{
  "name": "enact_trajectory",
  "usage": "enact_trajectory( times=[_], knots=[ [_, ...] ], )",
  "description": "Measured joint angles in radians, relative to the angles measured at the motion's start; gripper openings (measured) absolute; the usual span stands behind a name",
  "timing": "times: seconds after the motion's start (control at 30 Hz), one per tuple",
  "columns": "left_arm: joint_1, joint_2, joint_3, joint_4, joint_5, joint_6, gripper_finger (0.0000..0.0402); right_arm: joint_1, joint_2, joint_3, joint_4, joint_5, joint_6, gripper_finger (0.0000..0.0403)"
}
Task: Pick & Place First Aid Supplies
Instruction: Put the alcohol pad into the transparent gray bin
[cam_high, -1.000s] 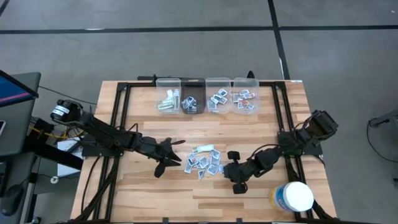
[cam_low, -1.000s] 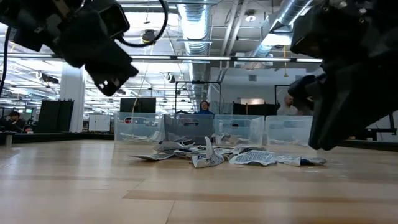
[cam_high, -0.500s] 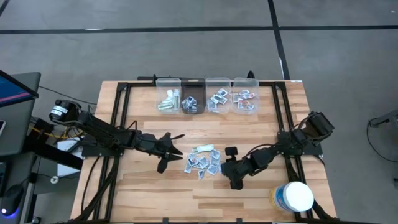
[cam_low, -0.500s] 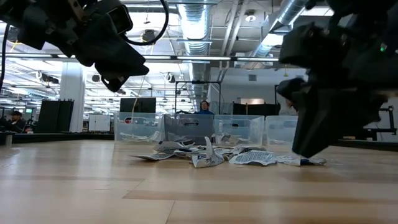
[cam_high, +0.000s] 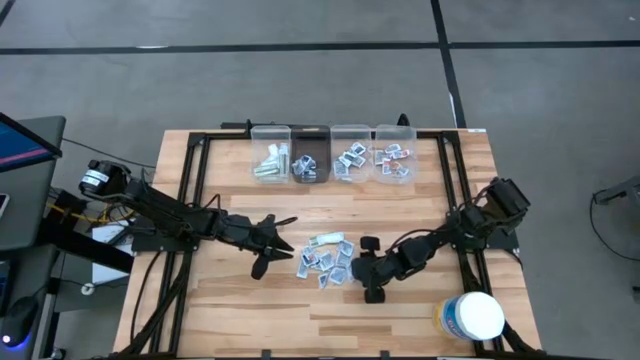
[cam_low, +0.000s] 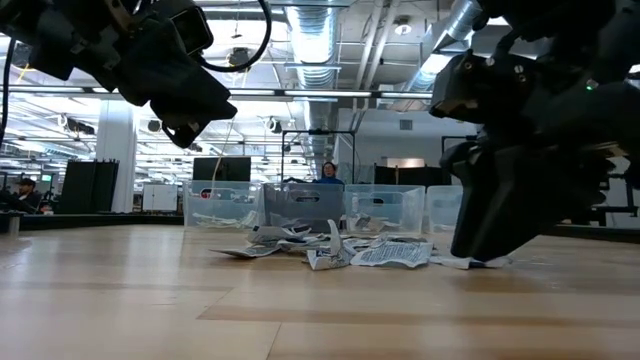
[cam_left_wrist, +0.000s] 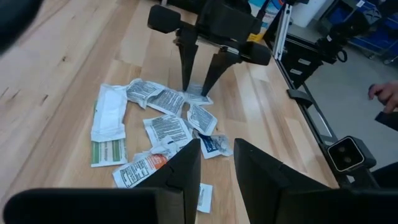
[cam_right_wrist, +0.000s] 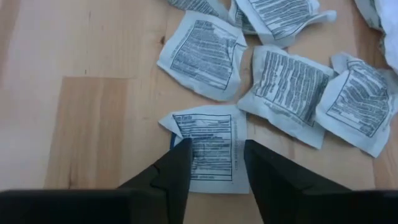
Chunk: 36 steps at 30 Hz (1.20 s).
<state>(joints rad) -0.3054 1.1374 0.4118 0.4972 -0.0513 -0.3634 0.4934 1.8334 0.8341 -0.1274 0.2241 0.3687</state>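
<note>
Now that the right pincer (cam_right_wrist: 214, 163) has been moved onto the packet pile's edge and spread apart, a printed packet (cam_right_wrist: 208, 146) is straddled ungrasped, while the left pincer (cam_high: 272, 243) is held parted beside the pile.

My right gripper (cam_high: 358, 268) hangs just beside the packet pile (cam_high: 327, 259), fingers parted; my left gripper (cam_high: 281, 241) hovers opposite, fingers parted.
</note>
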Motion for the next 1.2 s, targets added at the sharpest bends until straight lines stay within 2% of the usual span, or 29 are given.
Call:
enact_trajectory(
  times=[0.13, 0.33, 0.57, 0.8, 0.93, 1.03, 1.1, 1.2],
  knots=[
    [-0.001, 0.0, 0.0, 0.0, 0.001, 0.0, 0.0097, 0.001, -0.001, 0.0, -0.026, -0.012, 0.022, 0.0107],
    [-0.001, 0.0, 0.0, 0.0, 0.011, 0.0, 0.0097, 0.0, -0.011, 0.001, -0.038, -0.034, 0.065, 0.0011],
    [-0.001, 0.0, 0.0, 0.0, 0.011, 0.009, 0.0097, -0.046, -0.126, 0.008, -0.083, -0.097, 0.01, 0.0004],
    [-0.001, 0.001, 0.0, 0.031, 0.011, 0.075, 0.0097, -0.157, -0.33, 0.024, -0.037, -0.139, -0.08, 0.0002],
    [-0.001, 0.001, -0.001, 0.083, 0.011, 0.158, 0.0097, -0.238, -0.447, 0.026, 0.093, -0.185, -0.115, 0.0002],
    [-0.001, 0.001, -0.001, 0.147, 0.007, 0.269, 0.0097, -0.31, -0.507, 0.026, 0.22, -0.263, -0.109, 0.0002],
    [-0.001, 0.001, -0.001, 0.199, -0.003, 0.363, 0.0097, -0.359, -0.538, 0.026, 0.332, -0.337, -0.064, 0.0002],
    [0.007, 0.001, -0.001, 0.287, -0.005, 0.525, 0.0097, -0.433, -0.559, 0.028, 0.499, -0.452, 0.095, 0.0001]
  ],
)
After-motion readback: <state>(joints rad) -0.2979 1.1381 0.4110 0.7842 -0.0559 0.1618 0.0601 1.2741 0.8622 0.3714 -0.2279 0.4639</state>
